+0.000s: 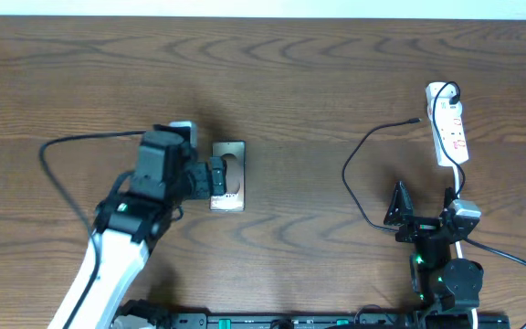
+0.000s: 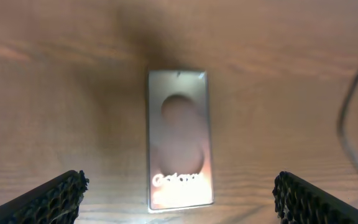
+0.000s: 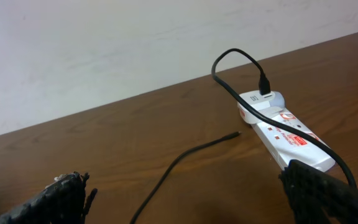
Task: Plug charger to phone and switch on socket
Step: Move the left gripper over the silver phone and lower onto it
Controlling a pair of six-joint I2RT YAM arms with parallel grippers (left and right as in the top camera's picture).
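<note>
The phone [image 1: 229, 175] lies flat on the table, its screen showing a dark oval and "Galaxy" lettering [image 2: 179, 146]. My left gripper [image 1: 210, 178] is open well above the phone, with the fingers wide apart on either side [image 2: 179, 202]. The charger cable [image 1: 350, 169] runs from the socket [image 1: 450, 128] in a loop, and its free connector [image 1: 415, 120] lies on the table left of the strip. In the right wrist view the connector [image 3: 235, 134] lies apart from the socket [image 3: 284, 134]. My right gripper [image 1: 423, 203] is open and empty [image 3: 185, 199], behind the cable.
The left arm's own black cable [image 1: 53, 174] loops at the far left. The socket's white cord [image 1: 459, 196] runs down past the right arm. A thin dark cable [image 2: 347, 112] shows blurred at the right edge of the left wrist view.
</note>
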